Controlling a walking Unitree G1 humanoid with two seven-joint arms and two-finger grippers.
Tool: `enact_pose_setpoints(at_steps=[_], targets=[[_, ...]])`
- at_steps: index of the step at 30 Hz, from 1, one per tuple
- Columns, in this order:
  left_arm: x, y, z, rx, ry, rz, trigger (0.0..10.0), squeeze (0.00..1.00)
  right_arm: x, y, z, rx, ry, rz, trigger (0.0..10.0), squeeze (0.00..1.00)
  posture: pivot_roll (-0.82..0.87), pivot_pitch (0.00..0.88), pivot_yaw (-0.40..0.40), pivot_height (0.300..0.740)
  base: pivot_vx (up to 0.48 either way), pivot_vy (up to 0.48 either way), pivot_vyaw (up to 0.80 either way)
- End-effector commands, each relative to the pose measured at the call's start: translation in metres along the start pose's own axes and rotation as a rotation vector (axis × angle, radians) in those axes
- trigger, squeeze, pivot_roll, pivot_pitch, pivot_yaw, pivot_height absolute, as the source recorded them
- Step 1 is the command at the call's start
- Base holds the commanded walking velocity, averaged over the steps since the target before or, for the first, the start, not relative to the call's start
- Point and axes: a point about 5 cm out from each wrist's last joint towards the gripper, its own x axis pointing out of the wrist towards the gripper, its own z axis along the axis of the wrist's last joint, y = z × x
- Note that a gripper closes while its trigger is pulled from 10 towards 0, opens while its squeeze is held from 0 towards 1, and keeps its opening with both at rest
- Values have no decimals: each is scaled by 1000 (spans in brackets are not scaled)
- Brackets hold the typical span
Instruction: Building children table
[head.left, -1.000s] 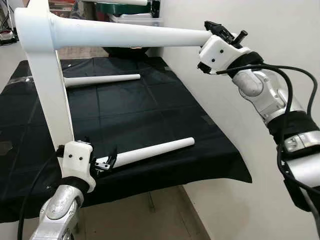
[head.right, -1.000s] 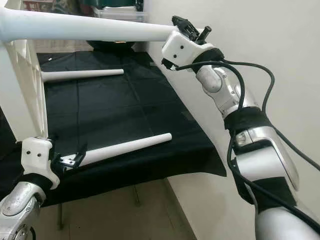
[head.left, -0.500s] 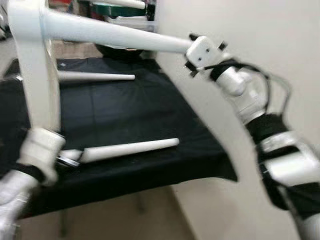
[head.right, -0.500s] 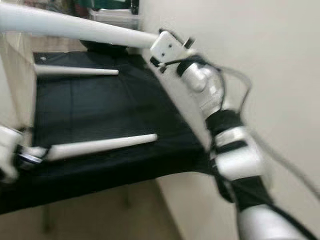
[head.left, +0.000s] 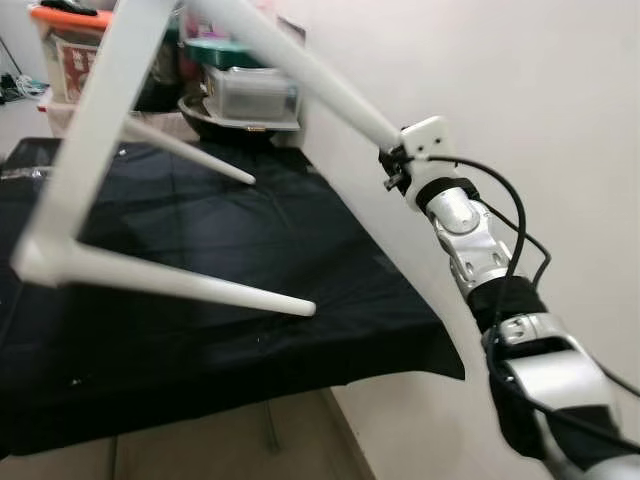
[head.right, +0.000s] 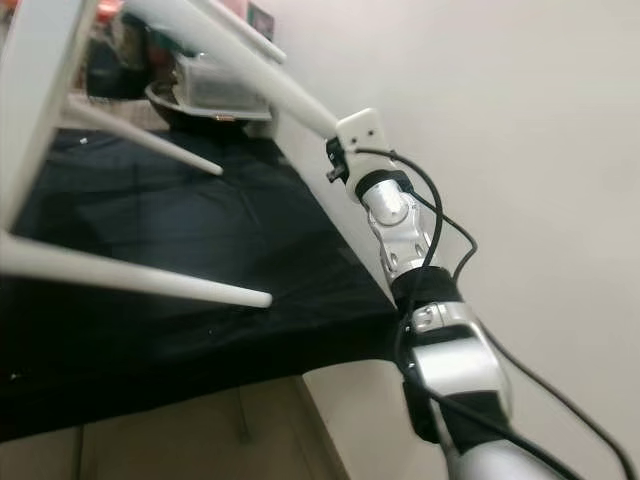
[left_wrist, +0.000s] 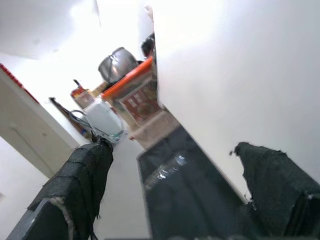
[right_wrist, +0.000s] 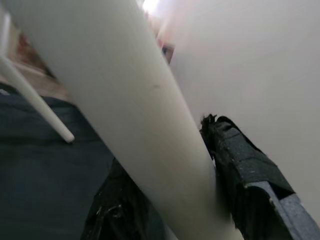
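Note:
The white children's table hangs tilted above the black cloth (head.left: 250, 250), its top panel (head.left: 100, 130) slanting up at the left. One white leg (head.left: 300, 75) runs down to my right gripper (head.left: 393, 168), which is shut on its tip beside the wall. In the right wrist view that leg (right_wrist: 130, 100) passes between the black fingers (right_wrist: 245, 170). A second leg (head.left: 200, 290) points out over the cloth, and a third leg (head.left: 200, 155) sits farther back. My left gripper (left_wrist: 175, 200) is open, fingers (left_wrist: 85, 185) wide apart, with the white panel (left_wrist: 240, 75) beside one finger.
The cloth-covered work table (head.left: 400, 330) ends close to the white wall (head.left: 530, 90) on the right. Plastic boxes and a dark bowl (head.left: 245, 95) are stacked behind it, with an orange-lidded box (head.left: 70, 35) at the far left. Tan floor (head.left: 230, 450) lies below the front edge.
The camera has swung. The table has tipped up, and its two lower legs have risen off the cloth. My right gripper still holds its leg. The left arm has left the eye views.

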Motion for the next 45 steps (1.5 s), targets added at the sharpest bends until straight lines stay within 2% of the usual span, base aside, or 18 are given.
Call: enact_pose_setpoints(at_steps=[1,2,3,8,9,16,18,20,21,24,25,26,27,28,31,35,39,45], targets=[[6,-3,-3,40,28,-61,10000,0,-32,49,-95,308,432,110,0,0,153,0,-62,740,0,0,0],[6,-3,-3,40,28,-61,10000,0,-32,49,-95,308,432,110,0,0,153,0,-62,740,0,0,0],[10,1,7,47,-4,-58,10000,0,-39,66,-102,387,491,143,0,0,148,0,-57,740,0,0,0],[14,2,20,47,-63,-60,10000,0,-48,87,-107,500,571,193,0,0,138,0,-57,740,0,0,0],[15,1,33,38,-122,-67,10000,0,-52,96,-105,537,591,225,0,0,134,0,-60,740,0,0,0],[13,-8,63,35,-265,-105,10000,0,-52,106,-83,528,538,297,0,0,123,0,-63,740,0,0,0],[8,-19,66,23,-298,-118,10000,0,-49,107,-70,498,494,299,0,0,120,0,-69,740,0,0,0],[0,-34,56,-2,-286,-124,10000,0,-48,109,-63,460,484,300,0,0,120,0,-73,740,0,0,0],[-5,-43,51,-43,-277,-126,10000,0,-47,108,-58,437,456,295,7490,0,118,0,-78,740,0,0,0],[-8,-48,47,-70,-270,-128,10000,0,-47,108,-55,424,437,293,7490,0,118,0,-78,740,0,0,0],[-13,-57,42,-108,-259,-126,10000,0,-48,107,-51,403,410,300,10000,0,113,0,-80,740,0,0,0],[-26,-79,31,-198,-232,-120,10000,0,-52,104,-44,390,379,295,10000,725,112,0,-82,740,0,0,0],[-26,-79,31,-198,-232,-120,10000,0,-52,104,-44,390,379,295,10000,725,112,0,-82,740,0,0,0],[-32,-87,26,-228,-217,-118,10000,0,-53,100,-44,360,369,273,10000,1000,115,0,-92,740,0,0,0],[-45,-106,14,-287,-172,-104,10000,0,-51,83,-43,326,310,157,10000,1000,120,0,-99,740,0,0,0],[-56,-120,6,-350,-119,-68,10000,0,-46,65,-33,363,243,68,10000,1000,123,0,-111,740,0,0,0],[-62,-131,4,-378,-96,-60,10000,0,-44,56,-25,395,204,33,10000,1000,119,0,-111,740,0,0,0],[-70,-143,5,-409,-55,-25,10000,0,-50,57,-30,398,241,23,10000,1000,112,0,-105,740,0,0,0]])
